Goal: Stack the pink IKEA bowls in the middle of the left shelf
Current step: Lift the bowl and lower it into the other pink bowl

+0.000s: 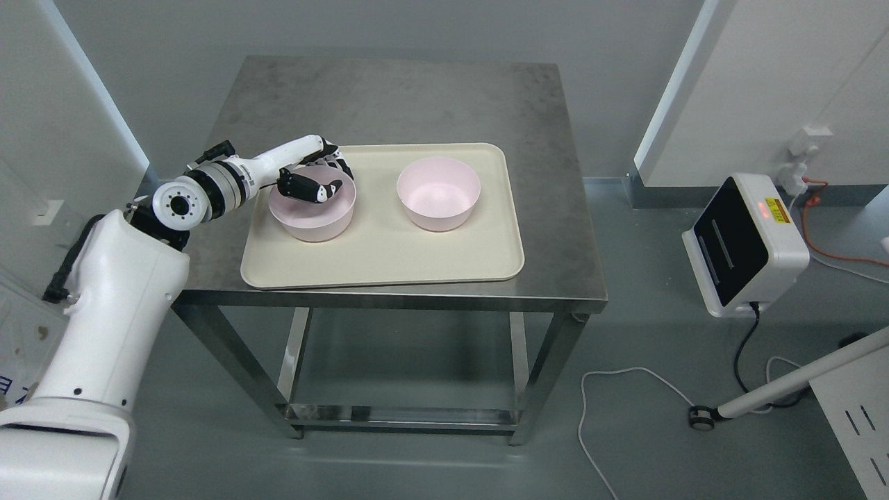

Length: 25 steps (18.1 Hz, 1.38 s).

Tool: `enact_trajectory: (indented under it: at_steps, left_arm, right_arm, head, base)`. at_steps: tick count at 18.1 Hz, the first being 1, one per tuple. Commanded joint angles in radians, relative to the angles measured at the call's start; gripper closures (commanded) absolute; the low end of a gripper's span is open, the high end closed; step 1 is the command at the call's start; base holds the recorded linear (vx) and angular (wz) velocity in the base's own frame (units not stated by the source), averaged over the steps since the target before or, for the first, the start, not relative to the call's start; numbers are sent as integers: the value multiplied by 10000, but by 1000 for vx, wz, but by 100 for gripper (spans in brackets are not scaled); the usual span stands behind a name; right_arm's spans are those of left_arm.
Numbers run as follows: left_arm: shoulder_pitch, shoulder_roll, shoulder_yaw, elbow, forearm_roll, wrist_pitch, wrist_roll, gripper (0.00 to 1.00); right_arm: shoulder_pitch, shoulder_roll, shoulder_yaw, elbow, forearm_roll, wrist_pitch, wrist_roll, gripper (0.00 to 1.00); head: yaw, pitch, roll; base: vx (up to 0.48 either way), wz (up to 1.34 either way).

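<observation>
Head view of a steel table [389, 97] carrying a cream tray [389, 257] that lies along the table's front edge, nearer the front left corner than the right, with bare tabletop behind it as far as the rear edge. Two pink bowls stand upright on the tray, well apart and not stacked. The left bowl [312, 226] sits in the tray's rear left quarter, close to the left rim; the right bowl [438, 194] sits in the tray's rear right quarter, just inside the rear rim, with its mouth open and nothing in it. The left arm [229, 182] enters from the lower left, passes over the table's left edge and reaches the left bowl. The left hand [316, 173] is clasped on that bowl's rear rim: a dark thumb [309, 189] lies inside the bowl, pointing toward the tray's right side, while the other fingers [342, 164] curl over the outside of the rear wall, so the rim is pinched between them. The bowl's base appears to rest on the tray, though whether it is slightly lifted cannot be told. On the floor to the right of the table stands a white device [746, 243] with a black face, with a cable [743, 347] trailing from its base.
</observation>
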State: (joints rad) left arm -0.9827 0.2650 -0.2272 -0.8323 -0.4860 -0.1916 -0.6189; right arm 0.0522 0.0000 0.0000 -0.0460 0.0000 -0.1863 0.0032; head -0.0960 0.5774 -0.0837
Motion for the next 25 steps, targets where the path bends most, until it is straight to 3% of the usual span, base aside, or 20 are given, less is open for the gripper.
enact_trajectory:
  at_steps: [1,7,12,13,18,25]
  left_arm:
    - [-128,-533,876,392,-18,-33,176,99]
    - [-664,-655,1504,270,89,-33,176,99]
    - [-1829,-2186,1415,-298,89,182,-251,98]
    - [-1831,-2475,1170,-298,74,228,-360,98]
    - [-1769,-2475,-1406,-161,74,366,97,97]
    - [-1770,-2475,-2237,360,89,351,1005,97]
  right_arm:
    - [0,-175,-92,0,77,7,14,0]
    - [0,-175,-92,0,77,7,-1,0]
    - [0,-175,-92,0,77,7,14,0]
    - [0,-175,-107,0,77,7,-1,0]
    - [0,-175,-92,0,77,7,-1,0]
    - [0,-175,-107,0,77,7,14,0]
  head:
    - [0,0,0]
    - [0,0,0]
    - [0,0,0]
    - [0,0,0]
    - [0,0,0]
    - [0,0,0]
  base:
    - [0,0]
    - [0,0]
    - [0,0]
    - [0,0]
    - [0,0]
    - [0,0]
